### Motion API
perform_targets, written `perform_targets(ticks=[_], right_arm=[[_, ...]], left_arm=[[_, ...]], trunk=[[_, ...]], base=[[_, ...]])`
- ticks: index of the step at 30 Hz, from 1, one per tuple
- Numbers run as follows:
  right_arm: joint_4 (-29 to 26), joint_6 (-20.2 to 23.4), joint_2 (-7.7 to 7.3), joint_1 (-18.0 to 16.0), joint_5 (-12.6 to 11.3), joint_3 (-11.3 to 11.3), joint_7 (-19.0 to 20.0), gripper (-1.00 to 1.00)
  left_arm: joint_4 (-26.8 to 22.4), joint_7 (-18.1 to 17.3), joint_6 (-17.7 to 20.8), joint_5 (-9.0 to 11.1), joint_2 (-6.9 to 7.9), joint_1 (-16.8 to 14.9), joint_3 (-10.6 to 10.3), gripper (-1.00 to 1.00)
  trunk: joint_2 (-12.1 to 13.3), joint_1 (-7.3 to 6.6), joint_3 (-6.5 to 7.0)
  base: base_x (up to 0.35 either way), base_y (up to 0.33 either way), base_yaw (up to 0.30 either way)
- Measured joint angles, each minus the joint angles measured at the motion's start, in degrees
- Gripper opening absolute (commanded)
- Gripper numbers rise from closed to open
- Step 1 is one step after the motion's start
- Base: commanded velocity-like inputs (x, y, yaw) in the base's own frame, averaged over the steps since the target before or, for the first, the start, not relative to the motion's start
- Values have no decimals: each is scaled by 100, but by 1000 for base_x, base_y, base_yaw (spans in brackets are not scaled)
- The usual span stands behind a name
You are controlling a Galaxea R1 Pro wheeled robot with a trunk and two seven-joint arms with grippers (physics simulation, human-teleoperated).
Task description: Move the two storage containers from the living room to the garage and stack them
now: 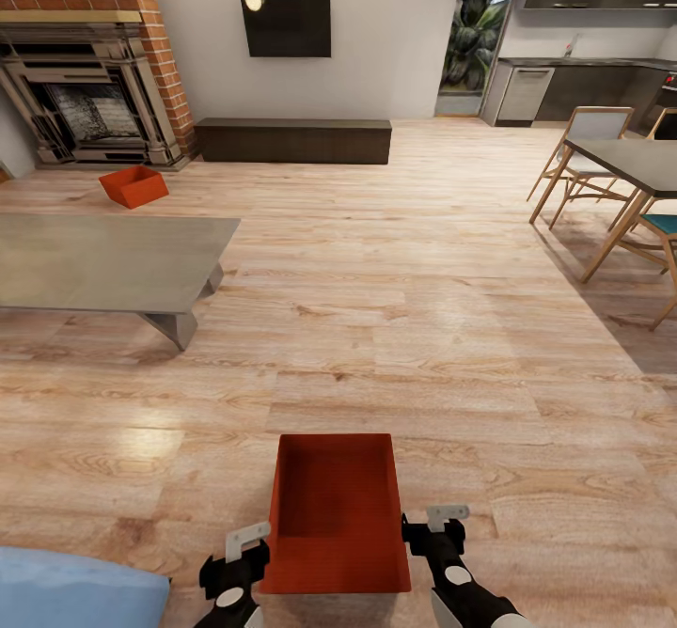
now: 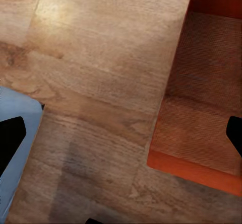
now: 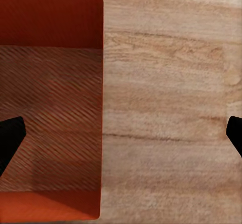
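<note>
Storage containers, two of them, sit in the living room. One red-orange bin (image 1: 336, 513) is very near me, low in the head view, right between my two grippers. It looks like it is over the light wood floor (image 1: 423, 327), but I cannot tell if it rests on the floor or is lifted. It is open on top and has nothing in it.

My left gripper (image 1: 246, 553) is just beside the bin's left wall. My right gripper (image 1: 434, 529) is just beside its right wall. I cannot tell if they press on the walls. In the left wrist view I see the dark fingertips (image 2: 10, 141) far apart, with the bin's wall and inside (image 2: 201, 128) between them. In the right wrist view the fingertips (image 3: 9, 138) are far apart too, and the bin's right wall (image 3: 50, 108) is between them. So both grippers are wide open, each one set across a wall of the bin.

The other red-orange bin (image 1: 134, 185) is far away on the left, on the wood floor, tipped a little, near the brick fireplace (image 1: 89, 73). A low grey table (image 1: 103, 261) stands between me and it. A dark low bench (image 1: 293, 140) is along the far wall. A blue thing (image 1: 75, 590) is near me on the left.
</note>
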Motion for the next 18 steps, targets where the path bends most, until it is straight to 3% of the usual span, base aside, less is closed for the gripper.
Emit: perform_targets(ticks=[4,9,10,14,18], right_arm=[[-1,4,0,0,0,0,0,100],[6,6,70,0,22,138,8,100],[6,-4,89,0,29,279,17,100],[0,-5,97,0,26,386,20,100],[-16,-2,95,0,12,404,14,100]], left_arm=[[33,43,49,33,-8,0,27,100],[173,-45,901,-88,-41,0,-140,100],[181,-201,1153,-209,-17,-1,-348,100],[180,-397,1241,-309,-6,-2,-567,100],[169,-444,1245,-322,-9,-2,-615,100]], trunk=[[0,0,0],[0,0,0],[0,0,0],[0,0,0],[0,0,0]], base=[[0,0,0],[0,0,0],[0,0,0],[0,0,0],[0,0,0]])
